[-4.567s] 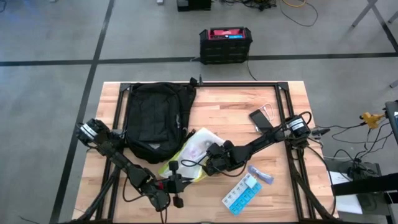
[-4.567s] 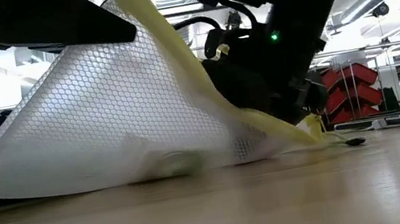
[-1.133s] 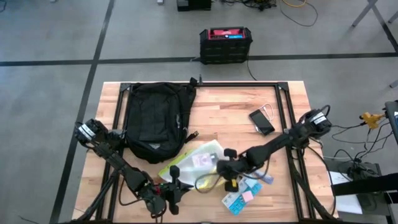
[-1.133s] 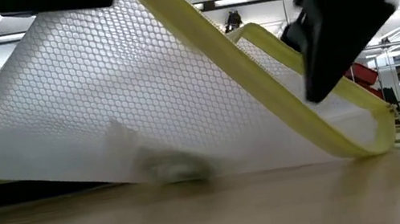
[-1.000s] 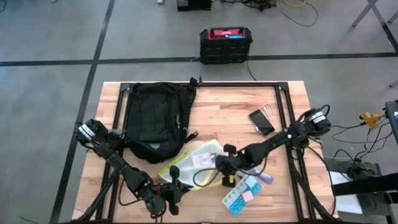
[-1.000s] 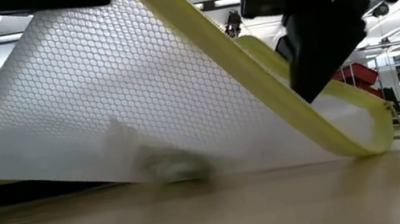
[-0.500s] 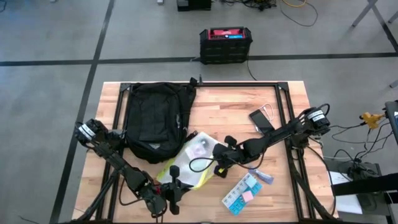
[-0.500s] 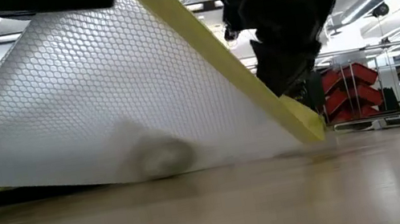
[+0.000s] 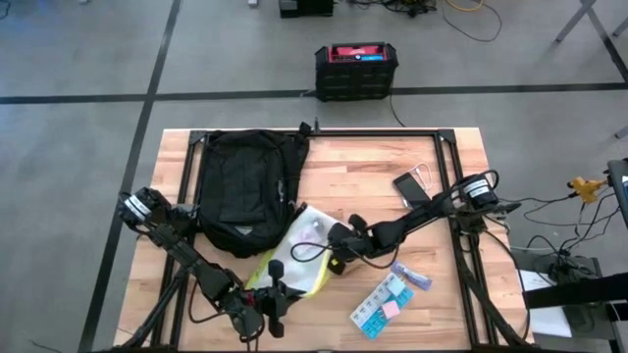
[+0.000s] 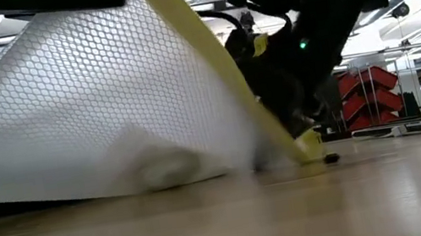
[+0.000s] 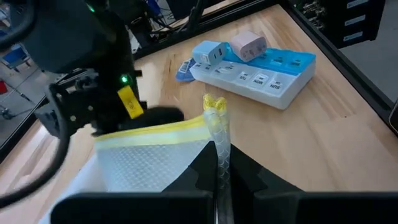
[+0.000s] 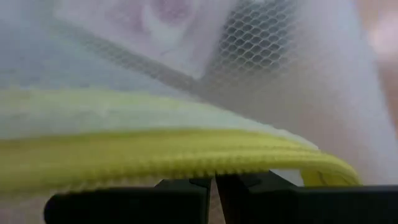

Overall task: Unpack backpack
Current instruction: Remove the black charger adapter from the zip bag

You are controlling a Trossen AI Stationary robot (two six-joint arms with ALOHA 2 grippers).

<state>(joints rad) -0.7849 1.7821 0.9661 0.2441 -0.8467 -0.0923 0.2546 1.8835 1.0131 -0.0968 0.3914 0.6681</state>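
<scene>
Since half a second ago: right gripper [image 9: 339, 257] is sliding a little toward the table's far left, moving the yellow edge of the mesh pouch [image 9: 299, 243] with it; the left arm is staying put.

High view: the backpack [image 9: 242, 190] is lying flat on the far left part of the table [image 9: 373, 167], its near end just beside the pouch. The left gripper [image 9: 275, 284] is holding the pouch's near corner by the table's front edge. The right arm is reaching in from the right side, its gripper sitting on the pouch's right edge. A phone [image 9: 411, 190] is lying at the right, a blue pill organizer [image 9: 380, 305] near the front right, with a small blue packet [image 9: 411, 275] between them. A black-and-red box [image 9: 355, 70] is standing on the floor beyond the table.

Low view: the white mesh pouch [image 10: 81, 114] is rising like a tent from the tabletop, its yellow zipper band [image 10: 215, 70] running down to the wood; the right arm is looming dark behind it.

Left wrist view: the left fingers [image 11: 249, 177] are pressing together on the yellow zipper band [image 11: 217, 143]; the right gripper [image 11: 155, 116] is sitting on the pouch's yellow top edge, and the pill organizer [image 11: 255, 68] is lying beyond.

Right wrist view: the right fingers [image 12: 186, 185] are shut with nothing between them, the yellow band [image 12: 155, 155] just beyond their tips, mesh filling everything behind.
</scene>
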